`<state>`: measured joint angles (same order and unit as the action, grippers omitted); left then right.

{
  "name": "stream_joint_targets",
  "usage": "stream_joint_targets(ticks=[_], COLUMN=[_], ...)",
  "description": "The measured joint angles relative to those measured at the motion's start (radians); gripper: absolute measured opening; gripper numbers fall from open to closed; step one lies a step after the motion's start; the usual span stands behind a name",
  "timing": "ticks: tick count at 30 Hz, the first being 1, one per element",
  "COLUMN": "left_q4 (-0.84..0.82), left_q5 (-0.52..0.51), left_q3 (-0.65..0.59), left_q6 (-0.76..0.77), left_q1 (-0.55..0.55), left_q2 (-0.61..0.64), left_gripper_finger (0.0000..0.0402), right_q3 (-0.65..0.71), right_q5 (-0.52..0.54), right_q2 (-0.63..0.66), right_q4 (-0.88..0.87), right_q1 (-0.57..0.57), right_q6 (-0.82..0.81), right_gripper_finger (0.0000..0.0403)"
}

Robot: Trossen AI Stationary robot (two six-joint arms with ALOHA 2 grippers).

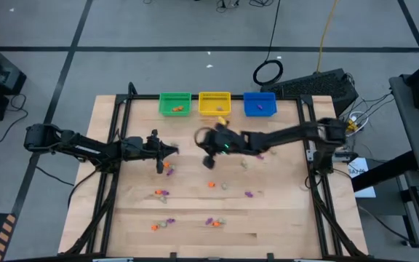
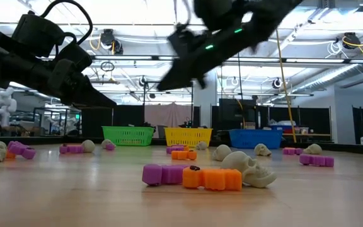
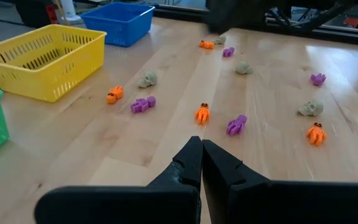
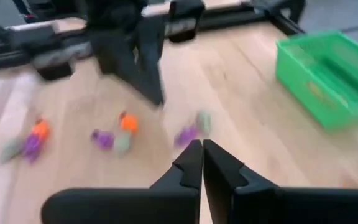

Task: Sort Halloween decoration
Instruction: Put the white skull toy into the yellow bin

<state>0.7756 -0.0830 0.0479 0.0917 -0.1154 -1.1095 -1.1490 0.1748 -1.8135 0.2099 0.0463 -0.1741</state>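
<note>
The Halloween decoration lies scattered over the wooden table as several tiny orange, purple and pale skull trinkets, such as an orange one, a purple one and a skull; a cluster lies close to the low camera. My left gripper hovers shut at the table's left, with nothing between its fingers. My right gripper is shut and empty, raised above the table's middle near the yellow basket and blurred in the low view.
Green, yellow and blue baskets stand in a row along the far edge, each with a trinket or two inside. Trinkets lie between the two grippers and toward the near edge. A black frame borders the table.
</note>
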Motion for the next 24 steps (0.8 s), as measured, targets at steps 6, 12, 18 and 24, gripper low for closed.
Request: stream_joint_targets(ticks=[6, 12, 18, 24], left_q4=[0.000, 0.001, -0.001, -0.005], left_q5=[0.000, 0.000, 0.000, 0.000], left_q3=[0.000, 0.000, 0.000, 0.000], left_q6=[0.004, 0.006, 0.007, 0.007], left_q1=[0.000, 0.000, 0.000, 0.000], left_q2=[0.000, 0.000, 0.000, 0.000], left_gripper_finger=[0.0012, 0.0012, 0.0012, 0.0012], right_q3=[0.134, 0.133, 0.133, 0.132], right_q5=[0.166, 0.169, 0.165, 0.157], right_q2=[0.190, 0.264, 0.219, 0.145], right_q4=[-0.376, -0.682, -0.784, -0.795], right_q1=[-0.128, -0.169, -0.139, -0.112], right_q6=[-0.247, -0.503, -0.546, -0.546], right_gripper_finger=[0.0000, 0.0003, 0.0008, 0.0001])
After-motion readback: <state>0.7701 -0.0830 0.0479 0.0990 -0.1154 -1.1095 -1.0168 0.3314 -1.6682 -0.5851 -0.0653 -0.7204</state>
